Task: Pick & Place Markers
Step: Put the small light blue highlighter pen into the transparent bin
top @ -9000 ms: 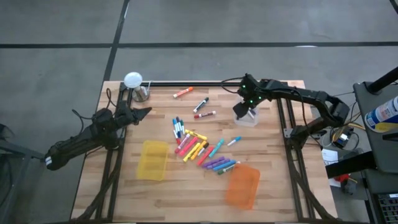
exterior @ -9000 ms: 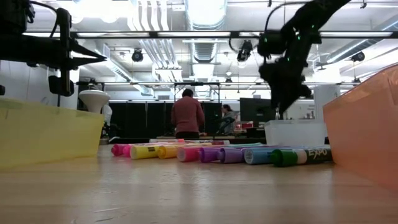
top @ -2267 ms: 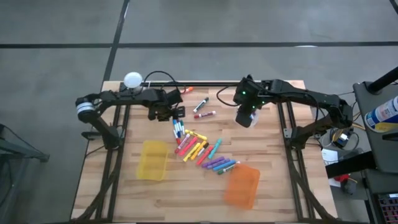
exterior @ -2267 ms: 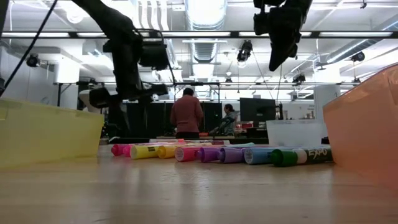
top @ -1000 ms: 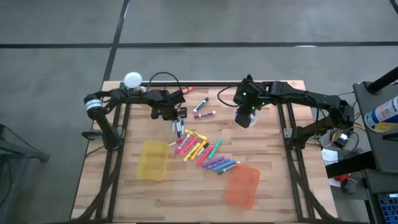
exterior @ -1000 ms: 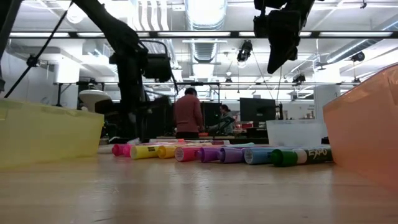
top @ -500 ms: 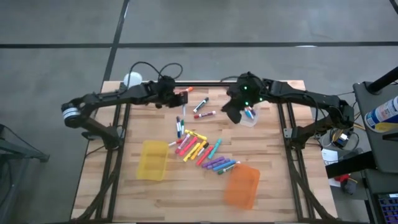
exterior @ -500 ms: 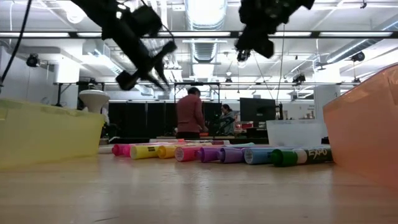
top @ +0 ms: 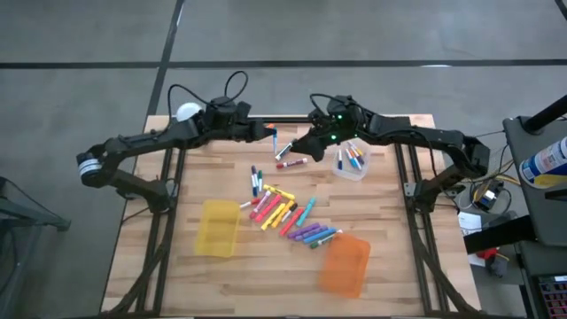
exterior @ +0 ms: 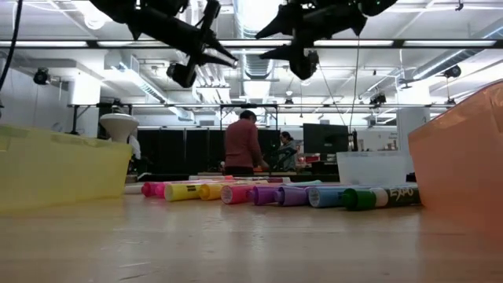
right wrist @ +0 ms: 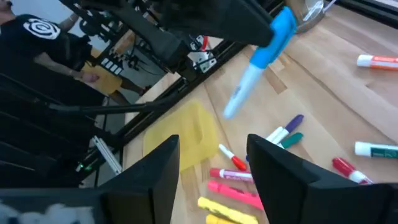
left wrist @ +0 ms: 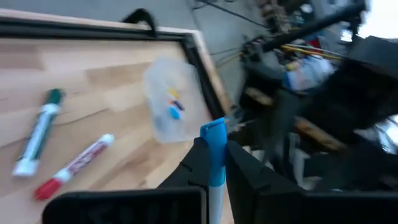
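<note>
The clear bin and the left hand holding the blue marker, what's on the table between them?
In the high view, the right hand hangs between the clear bin and the left hand with its blue marker; below lie a red marker and a green-capped one.

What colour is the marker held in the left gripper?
Blue cap, white body: the marker in the left gripper, clearest in the right wrist view.

The one clearly legible wording is "EXPO", printed in white along the barrel of the green marker [exterior: 383,196] lying on the table [exterior: 251,244] in the low view; labels on the other markers and all print in the room behind stay unreadable.
</note>
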